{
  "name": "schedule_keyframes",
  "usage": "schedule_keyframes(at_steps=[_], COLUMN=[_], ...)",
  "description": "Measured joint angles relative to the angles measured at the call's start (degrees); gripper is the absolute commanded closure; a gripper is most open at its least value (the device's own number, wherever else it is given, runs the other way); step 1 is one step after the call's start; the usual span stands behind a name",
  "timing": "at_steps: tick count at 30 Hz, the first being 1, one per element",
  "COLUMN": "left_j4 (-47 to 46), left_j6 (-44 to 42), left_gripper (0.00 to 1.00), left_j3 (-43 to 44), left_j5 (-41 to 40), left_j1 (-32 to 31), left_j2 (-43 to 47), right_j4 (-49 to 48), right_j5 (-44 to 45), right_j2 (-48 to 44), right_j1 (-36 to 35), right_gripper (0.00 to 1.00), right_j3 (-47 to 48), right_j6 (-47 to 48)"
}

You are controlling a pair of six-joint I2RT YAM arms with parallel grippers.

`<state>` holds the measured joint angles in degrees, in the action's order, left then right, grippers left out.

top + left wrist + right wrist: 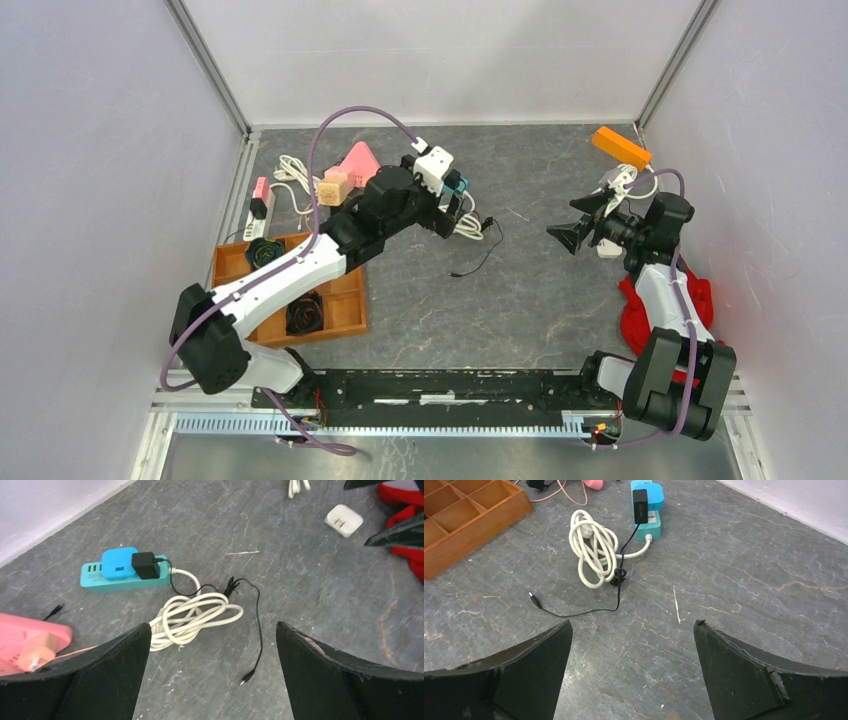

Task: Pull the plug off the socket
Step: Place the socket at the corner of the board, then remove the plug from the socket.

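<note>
— Though the black plug (146, 565) sits in the power strip (95, 582), does anything grip it?
— No. The left gripper (214, 625) and right gripper (633, 622) hang apart from the strip, jaws wide, empty. A coiled white cord (192, 617) lies just beside the strip.

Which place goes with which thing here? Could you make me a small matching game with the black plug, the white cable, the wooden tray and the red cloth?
Things:
1. black plug
2. white cable
3. wooden tray
4. red cloth

Places or states:
A. lies in loose loops
B. at the right in the top view
C. seated in the teal power strip
D. at the left in the top view

Pairs: 1-C, 2-A, 3-D, 4-B
</note>
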<state>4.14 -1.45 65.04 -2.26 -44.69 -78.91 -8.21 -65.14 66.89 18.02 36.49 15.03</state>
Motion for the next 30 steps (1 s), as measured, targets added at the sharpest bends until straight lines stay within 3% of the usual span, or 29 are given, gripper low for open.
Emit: schedule_keyframes(at_steps=[10, 17, 23, 30], left_j4=[-2.97, -4.17, -0.55, 11.72], left_j6=[11.56, 23.67, 32.61, 42.07], left_gripper=[0.0, 0.04, 0.06, 0.18], left_j3=[4.31, 9.88, 14.4, 34.49], left_j5=[6.01, 9.29, 0.28, -15.08], left_j1=[1.57, 5.77, 7.56, 7.87], left_j2=[-8.7, -21.33, -28.7, -39.52], right_j4=[3.63, 6.43, 7.21, 7.63], right_j5=[-1.73, -2.12, -2.16, -2.19], right_j2=[0.0, -0.87, -0.94, -0.94], right_j1=[-0.02, 0.0, -0.02, -0.02], right_gripper=[0.02, 0.02, 0.02, 0.02], right_j3=[1.66, 2.36, 2.71, 2.71], right_j6=[2.47, 4.79, 5.68, 5.92])
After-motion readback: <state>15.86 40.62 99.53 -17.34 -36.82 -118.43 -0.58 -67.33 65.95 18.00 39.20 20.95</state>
